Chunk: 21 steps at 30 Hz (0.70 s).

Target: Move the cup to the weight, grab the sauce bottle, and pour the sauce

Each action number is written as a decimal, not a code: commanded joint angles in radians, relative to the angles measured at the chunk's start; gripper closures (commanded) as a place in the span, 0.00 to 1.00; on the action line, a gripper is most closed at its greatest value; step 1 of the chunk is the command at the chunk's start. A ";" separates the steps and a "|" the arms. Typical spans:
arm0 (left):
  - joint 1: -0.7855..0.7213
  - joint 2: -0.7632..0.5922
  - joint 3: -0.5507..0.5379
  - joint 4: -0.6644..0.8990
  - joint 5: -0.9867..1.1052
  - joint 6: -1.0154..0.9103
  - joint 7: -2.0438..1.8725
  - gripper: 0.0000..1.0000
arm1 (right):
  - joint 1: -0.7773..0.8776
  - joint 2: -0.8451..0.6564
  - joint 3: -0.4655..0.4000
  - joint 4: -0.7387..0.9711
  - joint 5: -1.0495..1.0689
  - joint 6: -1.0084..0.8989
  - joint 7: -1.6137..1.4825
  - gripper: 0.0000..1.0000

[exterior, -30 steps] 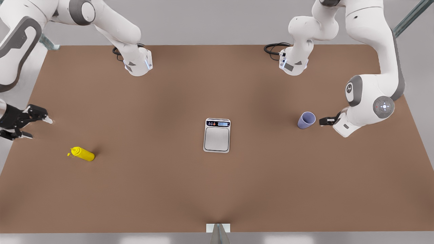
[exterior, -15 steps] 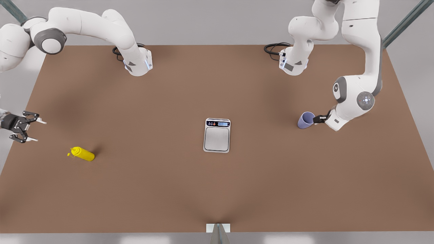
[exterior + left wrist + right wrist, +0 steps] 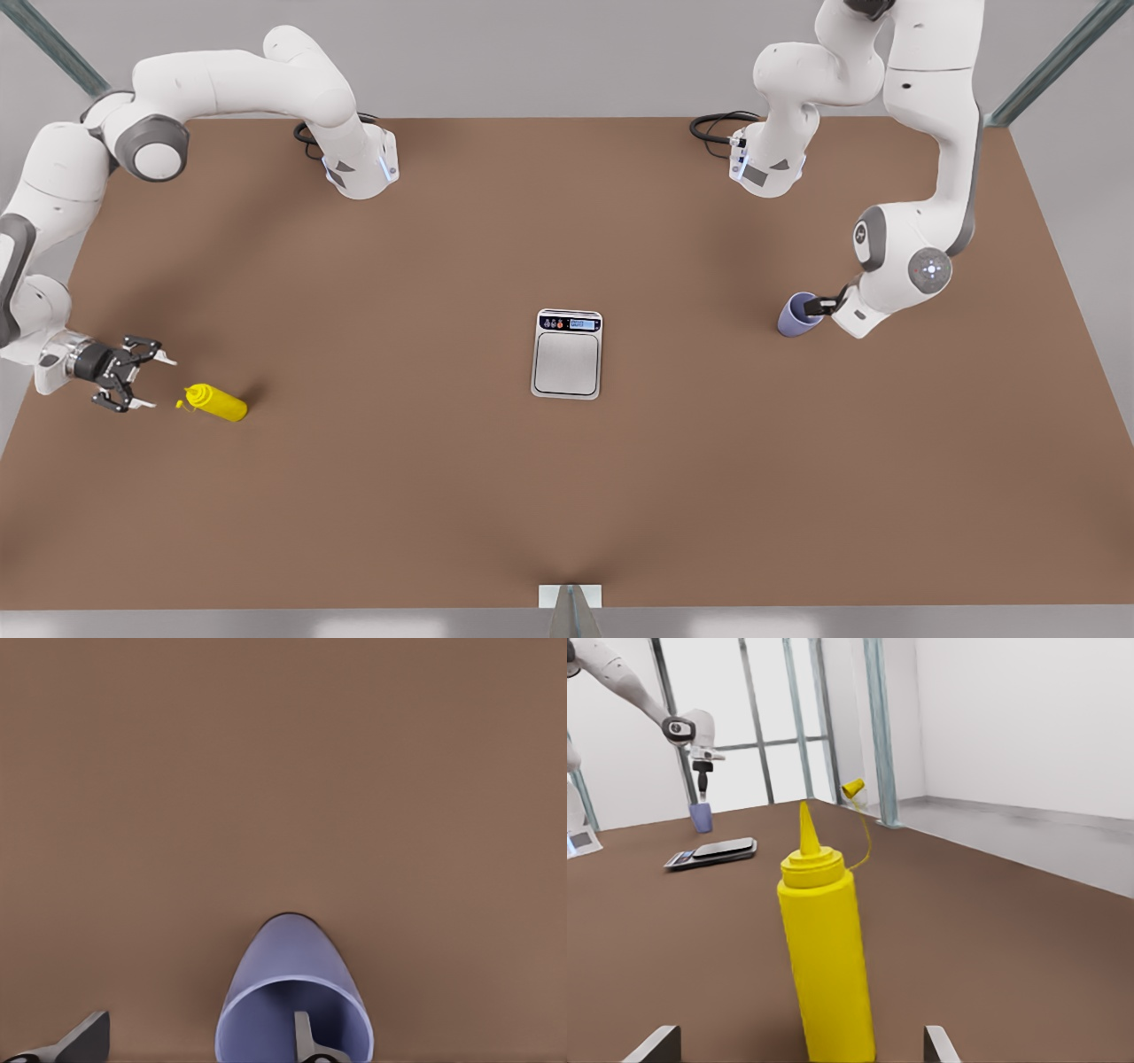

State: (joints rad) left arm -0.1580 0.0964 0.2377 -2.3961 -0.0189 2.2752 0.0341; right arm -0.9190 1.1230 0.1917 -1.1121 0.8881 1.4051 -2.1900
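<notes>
Your matte brown counter (image 3: 567, 496) carries everything. At its centre lies the weight (image 3: 567, 354), a flat silver-grey rectangle with a square plate and dark display strip. Toward the front view's right stands the cup (image 3: 795, 319), a smooth lavender tapered tumbler; your left gripper (image 3: 819, 307) straddles its rim, spread, one finger (image 3: 306, 1041) inside. At the front view's left stands the sauce bottle (image 3: 216, 402), glossy yellow with a cone nozzle; your right gripper (image 3: 146, 383) has closed in beside it since half a second ago, fingers released.
</notes>
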 commanded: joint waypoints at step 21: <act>-0.005 0.102 -0.008 0.003 0.001 0.003 0.001 0.69 | 0.097 0.008 0.000 -0.077 0.046 0.081 -0.113 0.00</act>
State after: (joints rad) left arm -0.1626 0.1979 0.2301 -2.3916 -0.0189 2.2780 0.0339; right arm -0.8172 1.1315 0.1917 -1.1888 0.9410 1.4873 -2.3025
